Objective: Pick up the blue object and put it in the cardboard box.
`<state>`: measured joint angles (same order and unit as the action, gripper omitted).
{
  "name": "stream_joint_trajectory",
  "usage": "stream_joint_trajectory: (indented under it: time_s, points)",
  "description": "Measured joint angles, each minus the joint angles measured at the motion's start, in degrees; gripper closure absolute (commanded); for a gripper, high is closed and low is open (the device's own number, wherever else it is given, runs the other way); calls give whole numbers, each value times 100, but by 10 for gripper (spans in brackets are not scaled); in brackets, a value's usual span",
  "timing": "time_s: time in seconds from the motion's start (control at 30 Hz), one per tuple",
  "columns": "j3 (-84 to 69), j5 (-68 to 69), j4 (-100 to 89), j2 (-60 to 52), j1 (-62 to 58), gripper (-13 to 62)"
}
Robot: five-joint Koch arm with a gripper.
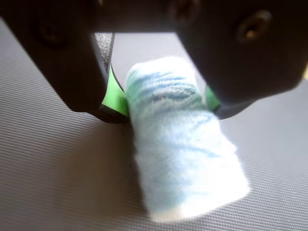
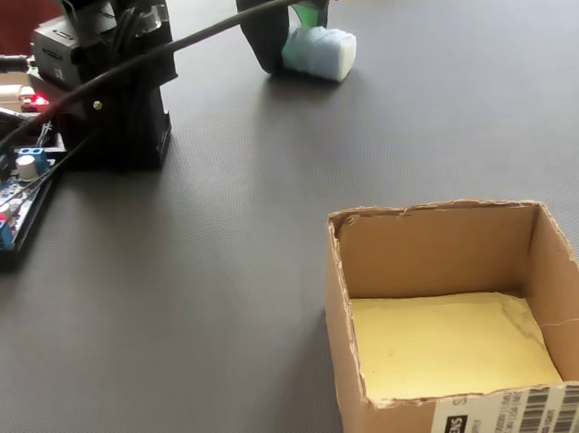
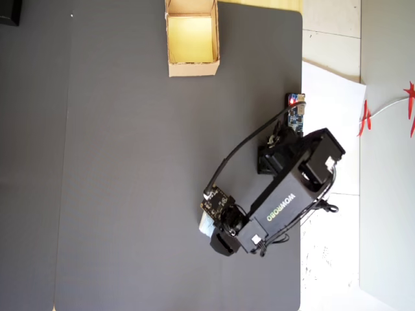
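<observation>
The blue object [image 1: 178, 159], a soft pale blue-white roll, lies on the dark ribbed mat [image 1: 57, 183]. My gripper [image 1: 166, 108] straddles its far end, and the green pads [image 1: 115, 98] press against both of its sides, so the jaws are shut on it. In the fixed view the roll [image 2: 323, 53] rests on the mat at the far edge, with the gripper [image 2: 296, 37] coming down on it from above. The cardboard box [image 2: 433, 250] stands empty at the near right, its yellowish floor bare. The overhead view shows the box [image 3: 192, 68] at the top and the roll [image 3: 205, 226] low down, far from it.
The arm's black base [image 2: 109, 90] and a circuit board with wires [image 2: 7, 199] sit at the left of the fixed view. In the overhead view the base [image 3: 292, 175] stands at the mat's right edge beside white paper [image 3: 331, 91].
</observation>
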<state>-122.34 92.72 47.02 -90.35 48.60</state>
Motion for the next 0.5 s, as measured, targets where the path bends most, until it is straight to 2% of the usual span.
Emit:
stream_joint_trajectory:
  time_s: [0.13,0.2,0.5]
  points:
    - [-79,0,-237,26,9,401]
    - [-211,9,-466,9,9,449]
    - [-791,26,-1371,-396,-70,451]
